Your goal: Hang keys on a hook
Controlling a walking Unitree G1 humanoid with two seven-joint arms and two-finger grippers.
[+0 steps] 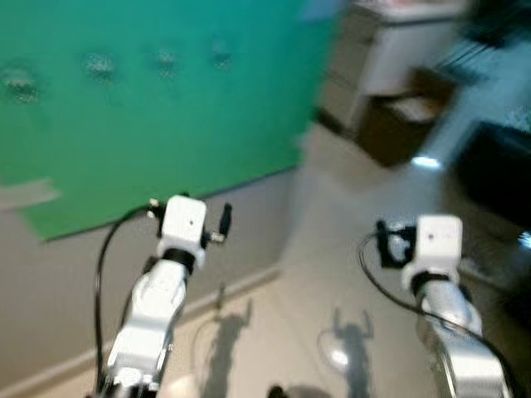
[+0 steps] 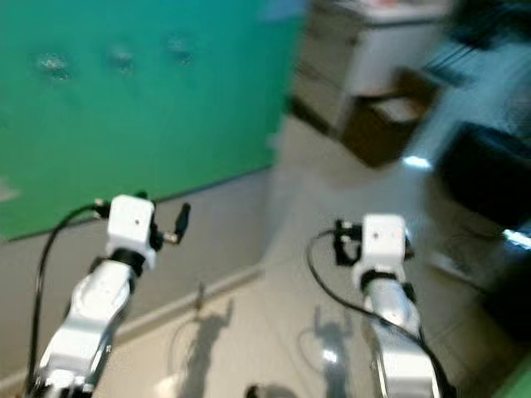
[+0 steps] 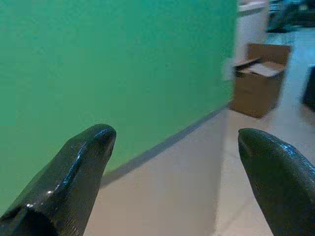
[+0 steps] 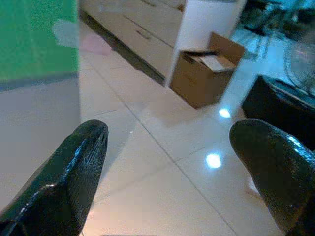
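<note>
The head views are blurred. A large green panel (image 1: 158,108) covers the upper part of a grey wall (image 1: 75,282) on the left, and four small pale marks (image 1: 99,65) sit in a row near the panel's top; they are too smeared to say whether they are hooks. No keys can be made out in any picture, so where they are cannot be told.

Both silver arms are raised in front of the robot. The left gripper (image 3: 172,162) is held up close to the green panel and grey wall, its two long black fingers (image 3: 78,167) spread well apart and released, with nothing between them. The right gripper (image 4: 182,167) is held up over the glossy pale tiled floor (image 4: 147,162), well to the right of the wall's end; its black fingers (image 4: 74,172) are also spread wide and hold nothing. In the head views each arm ends in a white wrist block (image 1: 184,220) with a black cable looping from it, and the arms cast shadows on the floor below.

Far right of the panel stands a white cabinet with drawers (image 4: 152,29). Just beside it on the floor is an open brown cardboard box (image 4: 204,73). Further right lies a dark, low piece of furniture (image 4: 280,105), too blurred to name. Bright spots of light reflect off the tiles near the box.
</note>
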